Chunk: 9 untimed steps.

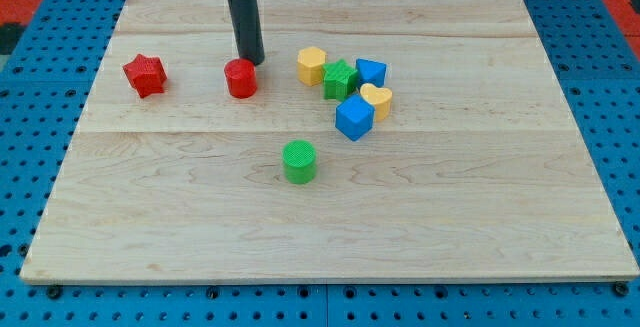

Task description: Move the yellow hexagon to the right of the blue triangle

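Note:
The yellow hexagon (312, 66) sits near the board's middle top, at the left end of a cluster. A green star (340, 78) touches its right side. The blue triangle (371, 72) is right of the green star. Below them are a yellow heart (377, 98) and a blue cube (354, 117). My tip (251, 62) rests just above and slightly right of a red cylinder (241, 78), about touching it. It is well left of the yellow hexagon, with a gap between.
A red star (145, 75) lies at the view's left. A green cylinder (299, 161) stands alone below the cluster. The wooden board (480, 217) lies on a blue pegboard surface.

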Motion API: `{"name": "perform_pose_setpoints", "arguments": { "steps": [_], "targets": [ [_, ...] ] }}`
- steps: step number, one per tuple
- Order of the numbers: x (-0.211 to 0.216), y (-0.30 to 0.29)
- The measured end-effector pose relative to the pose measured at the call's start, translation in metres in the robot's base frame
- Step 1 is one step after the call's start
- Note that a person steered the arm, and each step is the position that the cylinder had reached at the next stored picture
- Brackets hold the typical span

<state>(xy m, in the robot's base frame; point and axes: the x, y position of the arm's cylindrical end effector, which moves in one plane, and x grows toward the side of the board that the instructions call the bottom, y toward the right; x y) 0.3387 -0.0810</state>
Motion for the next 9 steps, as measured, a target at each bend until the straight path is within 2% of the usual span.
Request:
{"name": "perform_pose_setpoints", "arguments": {
  "steps": [2,3,4,5,6,8,9],
  "targets": [
    [-0.012,0.088],
    [-0.033,0.117],
    [-0.03,0.151],
    [-0.043,0.158],
    [-0.018,0.143],
    [0.004,0.257],
    [0.021,0.263]
  ]
}}
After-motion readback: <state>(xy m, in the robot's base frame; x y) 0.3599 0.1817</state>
